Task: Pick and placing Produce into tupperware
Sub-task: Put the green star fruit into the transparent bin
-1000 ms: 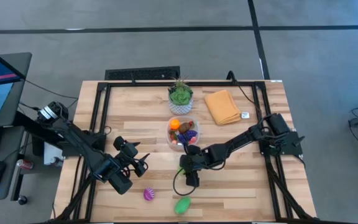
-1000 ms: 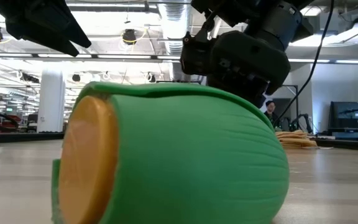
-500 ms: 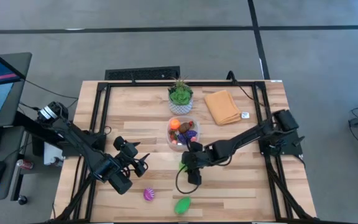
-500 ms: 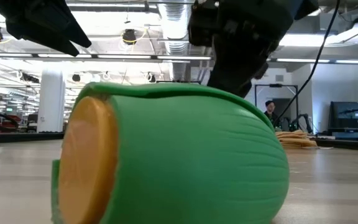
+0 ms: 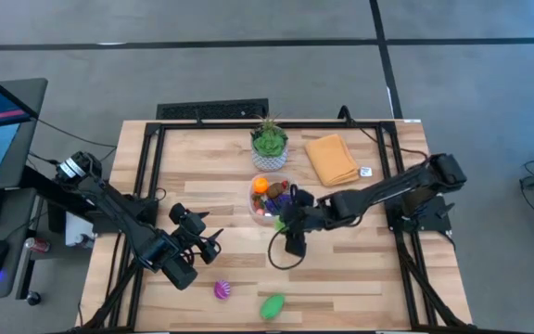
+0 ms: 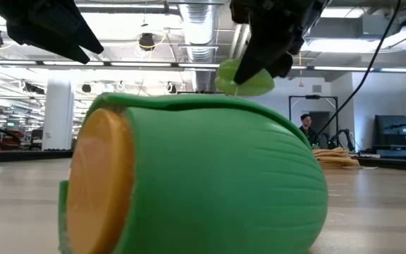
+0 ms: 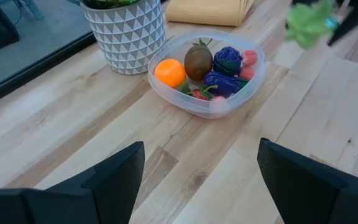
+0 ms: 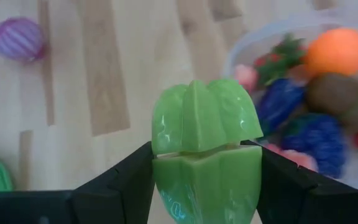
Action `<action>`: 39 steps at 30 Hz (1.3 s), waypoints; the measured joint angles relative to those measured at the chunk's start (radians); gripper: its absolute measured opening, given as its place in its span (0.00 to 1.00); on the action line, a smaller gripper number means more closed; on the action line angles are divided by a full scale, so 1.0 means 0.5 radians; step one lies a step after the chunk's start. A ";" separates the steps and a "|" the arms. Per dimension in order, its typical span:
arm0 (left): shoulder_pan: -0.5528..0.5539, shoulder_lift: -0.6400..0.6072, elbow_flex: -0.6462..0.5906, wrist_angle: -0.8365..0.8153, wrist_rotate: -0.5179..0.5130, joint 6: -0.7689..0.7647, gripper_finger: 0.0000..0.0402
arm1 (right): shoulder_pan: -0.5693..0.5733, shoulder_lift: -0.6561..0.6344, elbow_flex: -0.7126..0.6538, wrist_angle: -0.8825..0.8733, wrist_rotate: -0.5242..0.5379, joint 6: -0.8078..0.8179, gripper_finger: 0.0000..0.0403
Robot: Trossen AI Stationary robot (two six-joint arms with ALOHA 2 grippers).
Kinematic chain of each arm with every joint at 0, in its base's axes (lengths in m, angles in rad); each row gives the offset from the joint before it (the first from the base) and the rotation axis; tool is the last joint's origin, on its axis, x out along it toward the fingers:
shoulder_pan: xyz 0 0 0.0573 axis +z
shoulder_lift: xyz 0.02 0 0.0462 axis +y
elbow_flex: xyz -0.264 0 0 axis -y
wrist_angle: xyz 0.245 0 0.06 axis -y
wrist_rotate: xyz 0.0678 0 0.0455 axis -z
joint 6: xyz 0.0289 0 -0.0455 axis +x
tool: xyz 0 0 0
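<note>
My right gripper (image 5: 292, 232) hangs above the table just near of the tupperware (image 5: 272, 197), shut on a light green ridged toy fruit (image 8: 204, 124), also seen in the low view (image 6: 245, 79). The clear tupperware (image 7: 207, 71) holds several produce pieces: orange, brown, purple, red and pink. A purple striped ball (image 5: 222, 289) and a green piece (image 5: 272, 306) lie on the table near the front edge. My left gripper (image 5: 213, 243) waits open at the table's left, its fingers pointing toward the tupperware. My right gripper pinches the light green fruit by its two opposite sides (image 8: 161, 168) between the two fingers. The fingers come slanting down from the table's right side. The fruit is lifted clear of the table, its ridged end sticking out past the fingertips.
A potted plant in a white patterned pot (image 5: 269, 142) stands just beyond the tupperware, and a folded orange cloth (image 5: 332, 158) lies at the back right. In the low view the green piece (image 6: 196, 183) fills the foreground. Bare wood lies between the two arms.
My right gripper has risen from the table and gone toward the far edge, up to the tupperware, still shut on the light green fruit, which is now lifted clear. The left arm has kept still.
</note>
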 joint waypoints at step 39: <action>0.000 0.001 0.000 0.015 -0.026 -0.024 0.75 | -0.736 0.106 0.000 0.073 -0.066 -0.129 0.61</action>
